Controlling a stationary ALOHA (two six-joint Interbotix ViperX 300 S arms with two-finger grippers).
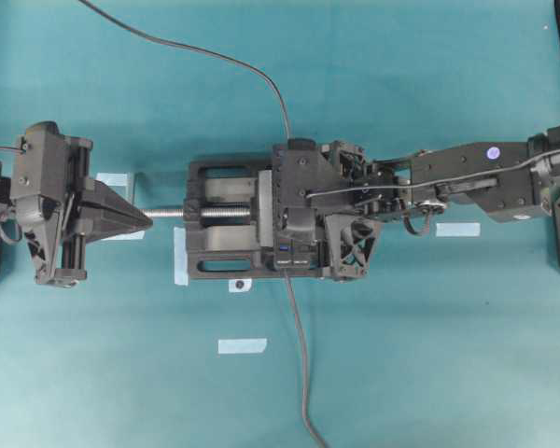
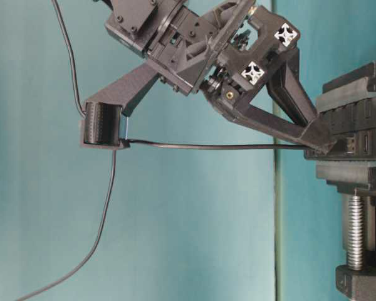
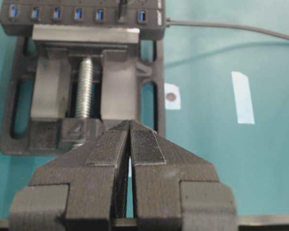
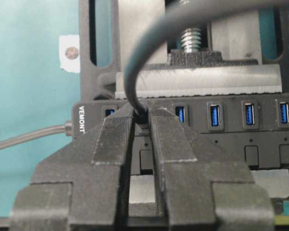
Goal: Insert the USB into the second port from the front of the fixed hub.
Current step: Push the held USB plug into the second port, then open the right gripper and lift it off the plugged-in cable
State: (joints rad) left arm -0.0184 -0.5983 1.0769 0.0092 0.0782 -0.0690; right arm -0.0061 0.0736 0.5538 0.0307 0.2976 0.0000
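The right gripper (image 4: 142, 113) has its jaws pinching the USB (image 4: 141, 117) at the hub (image 4: 241, 137), at the second port from the end marked VEMONT; how deep the plug sits is hidden, probably partly in. Its cable (image 4: 149, 43) arcs up toward 12 o'clock. The hub is clamped in the vise (image 3: 86, 86) on the desk (image 1: 429, 355). The left gripper (image 3: 130, 139), jaws pressed together, holds nothing, at the vise's 9 o'clock overhead.
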